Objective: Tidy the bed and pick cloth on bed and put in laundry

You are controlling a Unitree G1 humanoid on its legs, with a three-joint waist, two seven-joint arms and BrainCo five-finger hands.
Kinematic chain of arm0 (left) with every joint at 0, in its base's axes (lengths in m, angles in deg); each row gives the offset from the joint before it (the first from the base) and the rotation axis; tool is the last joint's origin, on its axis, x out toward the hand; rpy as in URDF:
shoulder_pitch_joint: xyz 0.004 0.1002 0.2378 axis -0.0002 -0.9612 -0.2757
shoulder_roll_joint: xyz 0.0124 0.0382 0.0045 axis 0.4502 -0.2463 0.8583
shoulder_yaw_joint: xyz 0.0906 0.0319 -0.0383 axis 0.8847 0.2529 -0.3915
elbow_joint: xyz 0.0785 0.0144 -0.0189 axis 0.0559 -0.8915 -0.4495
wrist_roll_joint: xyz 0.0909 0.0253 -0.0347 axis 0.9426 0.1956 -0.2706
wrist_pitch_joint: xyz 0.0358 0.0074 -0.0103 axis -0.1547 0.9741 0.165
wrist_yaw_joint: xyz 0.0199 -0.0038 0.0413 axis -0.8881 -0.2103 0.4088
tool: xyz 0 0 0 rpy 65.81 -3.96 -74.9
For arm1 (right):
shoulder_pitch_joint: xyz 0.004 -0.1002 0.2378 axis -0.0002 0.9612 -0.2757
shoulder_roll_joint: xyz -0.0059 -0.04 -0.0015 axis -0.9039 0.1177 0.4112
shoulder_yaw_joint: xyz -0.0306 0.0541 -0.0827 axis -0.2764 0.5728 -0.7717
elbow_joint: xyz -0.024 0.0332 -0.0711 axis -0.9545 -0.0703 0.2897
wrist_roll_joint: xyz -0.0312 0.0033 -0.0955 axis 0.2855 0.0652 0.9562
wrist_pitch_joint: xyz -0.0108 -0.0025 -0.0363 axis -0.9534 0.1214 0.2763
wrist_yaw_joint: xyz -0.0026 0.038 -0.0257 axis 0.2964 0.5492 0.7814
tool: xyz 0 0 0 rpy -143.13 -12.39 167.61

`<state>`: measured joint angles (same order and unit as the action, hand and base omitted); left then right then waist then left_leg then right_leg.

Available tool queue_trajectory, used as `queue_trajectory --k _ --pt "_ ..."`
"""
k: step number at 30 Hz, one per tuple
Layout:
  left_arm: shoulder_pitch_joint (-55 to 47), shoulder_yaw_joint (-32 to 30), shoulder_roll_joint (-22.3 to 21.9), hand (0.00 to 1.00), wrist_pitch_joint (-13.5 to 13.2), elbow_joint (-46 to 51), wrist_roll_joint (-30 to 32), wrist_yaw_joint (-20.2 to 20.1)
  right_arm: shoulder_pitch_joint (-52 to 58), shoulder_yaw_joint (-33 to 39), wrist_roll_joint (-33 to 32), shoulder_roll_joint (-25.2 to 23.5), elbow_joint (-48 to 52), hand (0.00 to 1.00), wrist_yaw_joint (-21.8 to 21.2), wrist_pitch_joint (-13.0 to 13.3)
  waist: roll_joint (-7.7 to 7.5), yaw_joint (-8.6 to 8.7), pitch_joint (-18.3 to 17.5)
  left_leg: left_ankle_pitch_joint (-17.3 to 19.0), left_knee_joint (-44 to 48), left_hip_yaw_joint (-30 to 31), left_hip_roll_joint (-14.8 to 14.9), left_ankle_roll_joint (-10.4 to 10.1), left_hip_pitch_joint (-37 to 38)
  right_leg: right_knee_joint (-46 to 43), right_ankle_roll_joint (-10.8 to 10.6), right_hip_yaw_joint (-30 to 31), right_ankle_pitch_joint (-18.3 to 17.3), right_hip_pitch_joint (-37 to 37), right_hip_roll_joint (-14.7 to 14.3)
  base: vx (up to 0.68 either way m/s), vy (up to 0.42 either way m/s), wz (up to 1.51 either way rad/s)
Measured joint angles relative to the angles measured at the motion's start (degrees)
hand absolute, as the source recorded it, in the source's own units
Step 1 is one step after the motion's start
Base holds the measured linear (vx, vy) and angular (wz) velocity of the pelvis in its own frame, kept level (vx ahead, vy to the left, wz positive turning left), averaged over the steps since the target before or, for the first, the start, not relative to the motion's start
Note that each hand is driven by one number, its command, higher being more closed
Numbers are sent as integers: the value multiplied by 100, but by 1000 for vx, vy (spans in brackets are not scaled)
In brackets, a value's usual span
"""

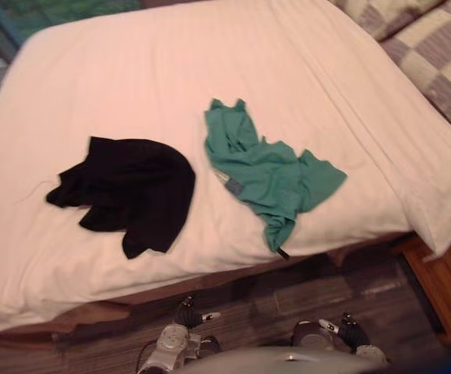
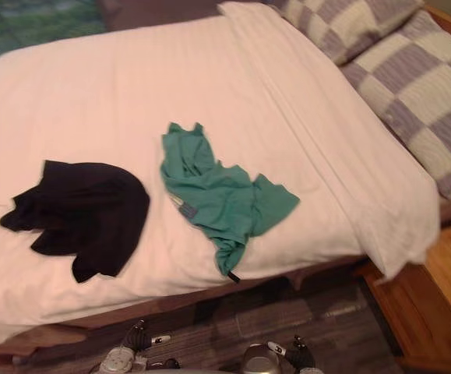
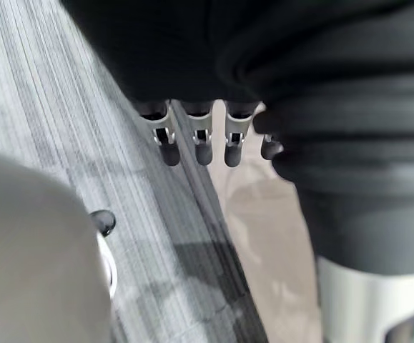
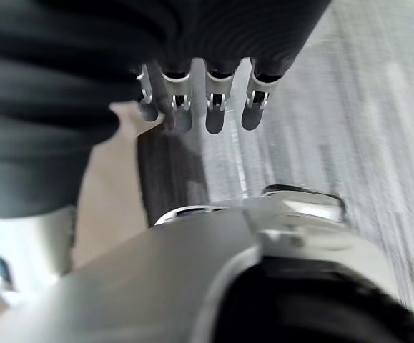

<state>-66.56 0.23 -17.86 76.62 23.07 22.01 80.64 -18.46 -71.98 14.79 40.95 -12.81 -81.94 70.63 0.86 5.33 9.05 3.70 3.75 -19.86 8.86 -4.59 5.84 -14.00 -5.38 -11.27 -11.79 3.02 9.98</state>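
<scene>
- Left eye view: green cloth [image 1: 268, 175] and black cloth [image 1: 128, 191] lie crumpled and apart on the white bed [image 1: 132, 70].
- Right eye view: checked pillows [image 2: 412, 86], partly cut off.
- Wrist views: left robot hand [image 3: 203, 139] and right robot hand [image 4: 215, 114] hang straight-fingered and empty above the floor [image 3: 49, 107].

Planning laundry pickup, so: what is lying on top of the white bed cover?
A black cloth and a green cloth lie apart on the white bed cover, the green one's tip hanging over the near edge. Whatever is beneath either cloth is hidden.
</scene>
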Motion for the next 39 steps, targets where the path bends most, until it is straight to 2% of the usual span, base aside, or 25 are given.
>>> queue_trajectory --k 4,6,10,13,16,19,25,29,33,35,36,39 --pt "-26 -85 -64 0 -102 0 -157 93 -42 -83 -54 27 -3 0 -127 -83 -14 -22 -31 -284 -277 -142 -4 -66 80 258 -1 -57 1 144 -53 12 -55 13" --pt "-106 -242 -55 0 -104 -5 -349 29 -40 -93 -195 14 -3 0 -166 -129 -21 -21 -51 -352 -407 -203 27 -124 161 364 -1 -53 3 199 -116 -11 -64 -11" --pt "-153 -444 -66 0 -169 -4 -333 -189 -44 -94 -250 7 2 0 -276 -255 -47 -65 -72 -465 -630 -349 73 -196 324 468 21 -43 72 262 -200 -24 -25 -9" --pt "-171 -582 -97 0 -219 3 -346 -310 -31 -85 -398 20 1 0 -344 -361 -39 -157 -101 -552 -732 -493 80 -183 345 699 45 -38 310 284 -252 -56 18 -13" --pt "-192 -705 -109 0 -216 3 -350 -402 -14 -58 -722 10 2 0 -322 -513 -41 -164 -101 -558 -777 -505 69 -183 365 882 22 -39 461 361 -264 -75 30 -3" --pt "-217 -814 -112 0 -179 3 -359 -417 44 72 -932 -33 25 0 -256 -517 -42 -174 -101 -609 -899 -497 16 -208 436 1012 4 -59 510 449 -245 -126 30 2" --pt "-235 -844 -123 0 49 -18 -1066 -74 243 335 -1519 -152 172 0 -56 -508 -31 -176 -91 -762 -969 -301 -59 -134 416 906 -32 -149 343 413 -168 -172 4 11" --pt "-268 -904 -137 0 179 -20 -1250 138 305 482 -1477 -172 176 0 -166 -522 -17 -187 -104 -790 -974 -296 -63 -129 408 879 -39 -86 348 442 -176 -118 9 6" --pt "-325 -1129 -220 0 179 -47 -1511 229 414 604 -1626 -212 180 0 -104 -502 1 -191 -142 -707 -977 -319 -81 -145 411 905 -40 51 349 438 -194 -25 17 -4" --pt "-341 -1197 -233 0 140 -114 -1982 274 433 719 -1990 -225 178 0 94 -486 32 -204 -168 -681 -977 -327 -89 -149 411 920 -40 118 349 438 -199 27 7 -1" --pt "-368 -1299 -244 0 137 -123 -2221 343 452 868 -2107 -273 177 0 216 -439 -3 -206 -188 -660 -976 -336 -91 -155 410 942 -40 128 349 440 -201 71 5 -4" --pt "-430 -1471 -228 0 110 -127 -2602 524 472 1269 -2230 -347 186 0 626 -210 34 -220 -208 -670 -974 -366 -100 -162 413 962 -38 147 399 474 -203 124 -4 -5"
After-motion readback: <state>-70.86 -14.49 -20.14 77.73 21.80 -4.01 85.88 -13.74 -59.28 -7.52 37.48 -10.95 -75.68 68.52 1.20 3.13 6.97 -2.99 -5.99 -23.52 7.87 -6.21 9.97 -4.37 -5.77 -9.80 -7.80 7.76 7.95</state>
